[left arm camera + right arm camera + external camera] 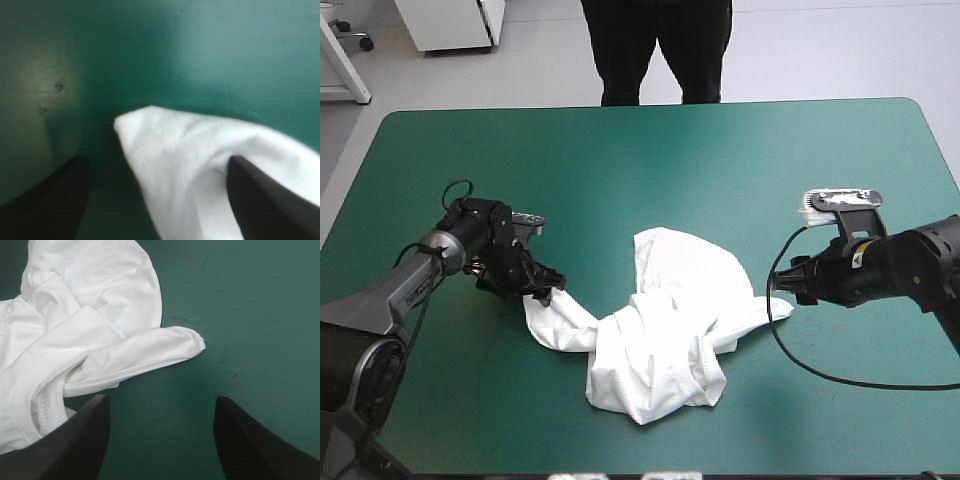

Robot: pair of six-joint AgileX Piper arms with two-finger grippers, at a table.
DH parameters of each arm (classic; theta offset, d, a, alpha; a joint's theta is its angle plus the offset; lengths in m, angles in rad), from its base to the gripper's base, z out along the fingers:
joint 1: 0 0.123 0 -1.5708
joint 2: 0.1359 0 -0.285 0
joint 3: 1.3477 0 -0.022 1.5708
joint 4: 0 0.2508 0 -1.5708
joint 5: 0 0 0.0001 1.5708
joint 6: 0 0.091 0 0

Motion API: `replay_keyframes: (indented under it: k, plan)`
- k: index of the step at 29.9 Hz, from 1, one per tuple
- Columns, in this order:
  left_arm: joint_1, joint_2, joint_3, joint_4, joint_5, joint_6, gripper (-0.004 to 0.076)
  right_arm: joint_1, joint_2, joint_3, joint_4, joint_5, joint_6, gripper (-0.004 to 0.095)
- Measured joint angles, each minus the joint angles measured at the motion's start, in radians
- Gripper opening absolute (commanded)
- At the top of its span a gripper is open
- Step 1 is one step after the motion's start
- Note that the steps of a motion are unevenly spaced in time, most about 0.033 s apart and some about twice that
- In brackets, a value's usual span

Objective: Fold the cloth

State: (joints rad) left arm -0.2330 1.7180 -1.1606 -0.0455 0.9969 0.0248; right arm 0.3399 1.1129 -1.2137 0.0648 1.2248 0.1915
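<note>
The white T-shirt lies in a crumpled heap at the middle of the table, nearer the front edge. One corner of it trails toward my left gripper, which is low over the cover and open. In the left wrist view that corner of the T-shirt lies between the spread fingers of the left gripper. My right gripper is open just off the heap's right end. In the right wrist view a sleeve tip of the T-shirt lies a little ahead of the right gripper, apart from it.
Teal-green cover runs from the heap to the table's far edge and out to both sides. The heap's lower end lies not far from the table's front edge.
</note>
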Motion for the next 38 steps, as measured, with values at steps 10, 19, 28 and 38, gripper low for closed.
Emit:
replay_keyframes:
  k: [10, 19, 28, 38]
  plan:
    - [0.000, 0.020, -0.012, -0.006, -0.027, 0.011, -0.0004, 0.000, 0.000, 0.000, 0.149, 0.022, -0.061, 0.0432]
    - [0.000, 0.021, -0.012, -0.020, -0.029, 0.019, -0.0004, 0.191, -0.001, 0.048, 0.155, 0.012, -0.016, 0.0411]
    - [0.000, 0.021, -0.012, -0.020, -0.028, 0.023, -0.0004, 0.647, 0.038, 0.177, -0.081, -0.077, 0.264, 0.0706]
    - [0.000, 0.021, -0.013, -0.022, -0.025, 0.028, -0.0004, 0.737, 0.214, 0.238, -0.190, -0.226, 0.464, 0.0675]
